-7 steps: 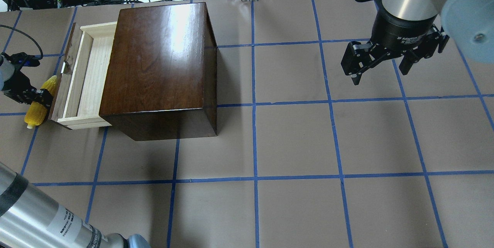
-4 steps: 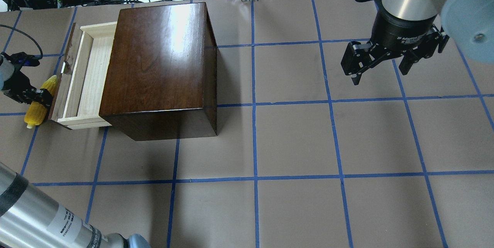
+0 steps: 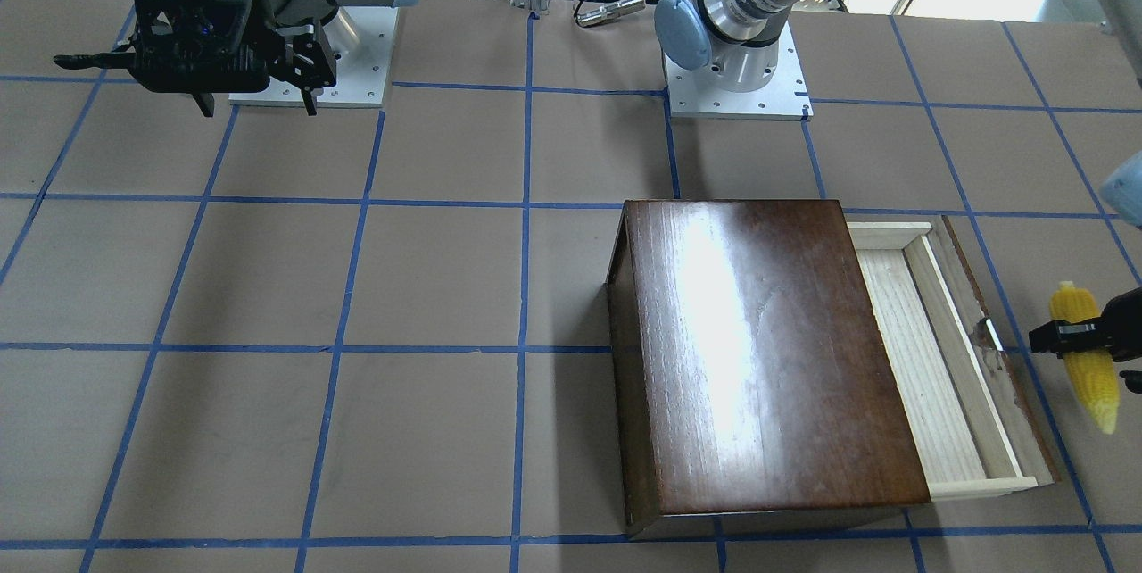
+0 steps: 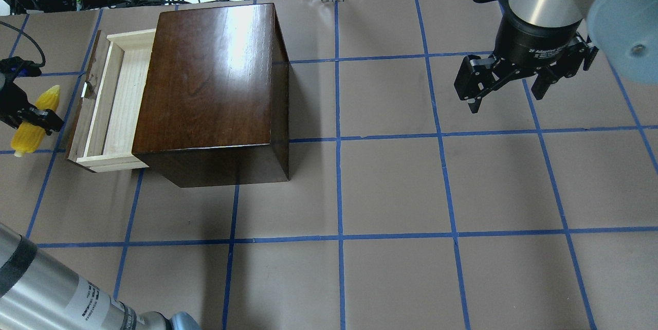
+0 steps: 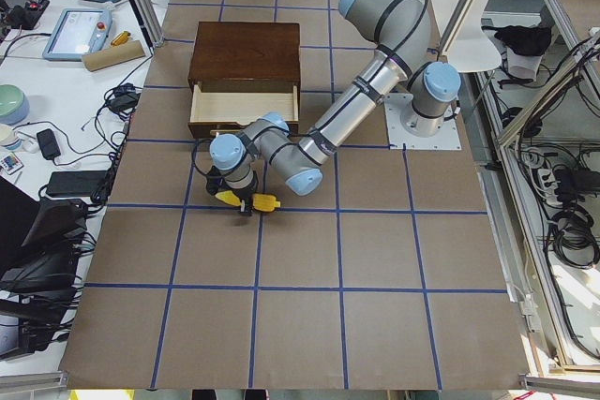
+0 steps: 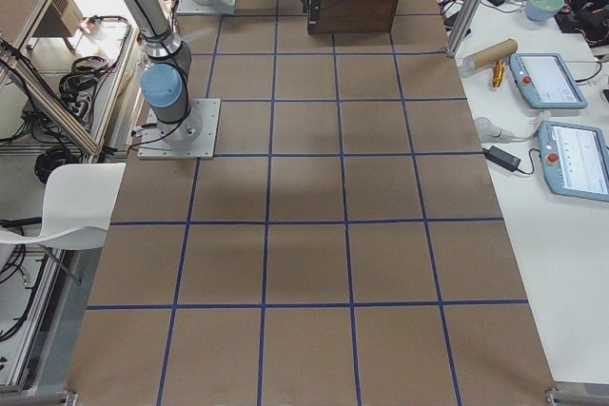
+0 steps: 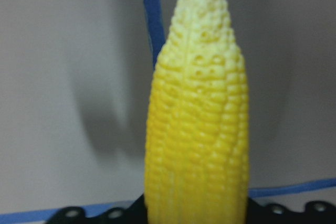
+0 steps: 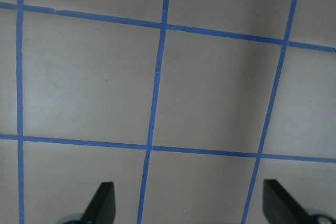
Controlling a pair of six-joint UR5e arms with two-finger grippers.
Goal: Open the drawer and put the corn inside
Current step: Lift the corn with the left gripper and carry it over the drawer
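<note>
In the front view the left claw (image 3: 1075,335) pinches the corn (image 3: 1096,377) mid-cob at 3 o'clock of the open drawer (image 3: 910,350); overhead, the right claw (image 4: 506,101) hangs spread and empty, far off at 3 o'clock; the wrist view shows bumpy kernels, likely light, stiff plastic, so a mid-cob grip suits.

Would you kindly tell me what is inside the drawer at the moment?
The pulled-out part of the drawer shows only bare pale wood. Its back part is hidden inside the box.

Overhead and front-facing cameras are looking steeply down from opposite sides, sharing the counter (image 4: 390,186). Wrist cameras are imaging closely just beyond the left hand (image 4: 38,118) and right hand (image 4: 506,101).
</note>
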